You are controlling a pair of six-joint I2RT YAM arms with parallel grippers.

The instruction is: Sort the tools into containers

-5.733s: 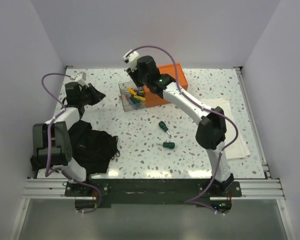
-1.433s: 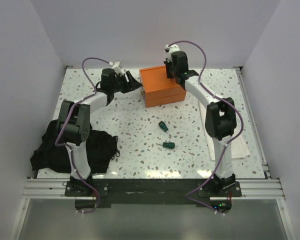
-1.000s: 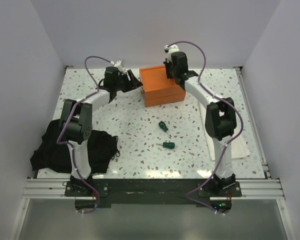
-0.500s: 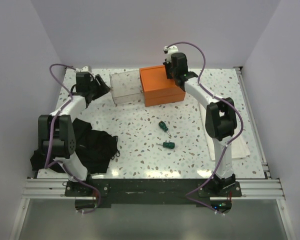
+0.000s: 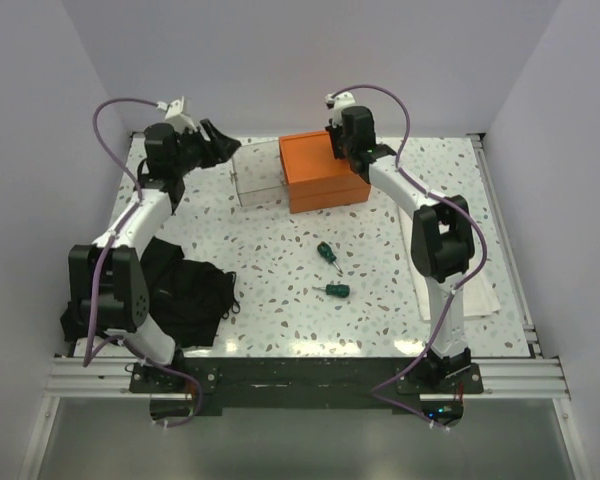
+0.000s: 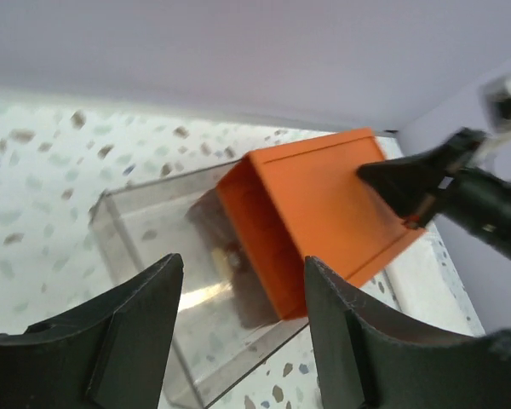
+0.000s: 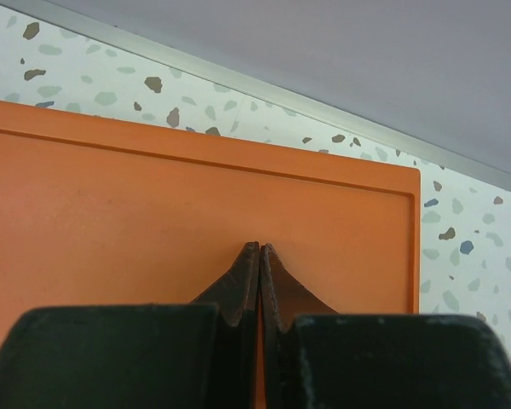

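The orange box [image 5: 325,172] stands at the back of the table, and the clear bin [image 5: 260,178] sticks out of its left end. In the left wrist view the clear bin [image 6: 166,256] runs into the orange box [image 6: 324,204]. My left gripper [image 5: 224,142] hovers open just left of the bin, holding nothing; its fingers [image 6: 128,336] frame the bin. My right gripper [image 5: 344,152] is shut, tips [image 7: 261,249] against the box's top [image 7: 153,196]. Two green-handled tools [image 5: 327,253] [image 5: 337,290] lie on the table in front of the box.
A black cloth [image 5: 185,290] lies at the front left by the left arm's base. A white folded towel [image 5: 480,275] lies at the right, partly under the right arm. White walls close in the back and sides.
Less of the clear bin sticks out of the orange box than half a second ago. The left gripper has moved right and toward the back wall. The right arm has moved right and down over the last six seconds.
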